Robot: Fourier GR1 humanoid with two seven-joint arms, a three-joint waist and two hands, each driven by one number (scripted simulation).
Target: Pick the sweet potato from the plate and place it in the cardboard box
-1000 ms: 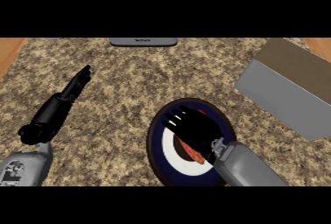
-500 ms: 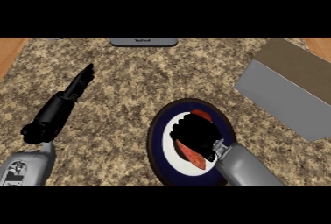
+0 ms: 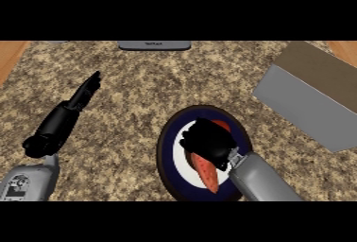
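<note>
table (image 3: 140,94) granite-topped | cardboard box (image 3: 310,94) at 2 o'clock | plate (image 3: 167,160) at 5 o'clock | left hand (image 3: 77,101) at 9 o'clock, fingers straight | right hand (image 3: 208,141) curled round sweet potato (image 3: 206,174) on the plate

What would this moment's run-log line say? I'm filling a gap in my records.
phase: grasping | right hand: curled over sweet potato on plate | left hand: open, resting | cardboard box: right of plate
</note>
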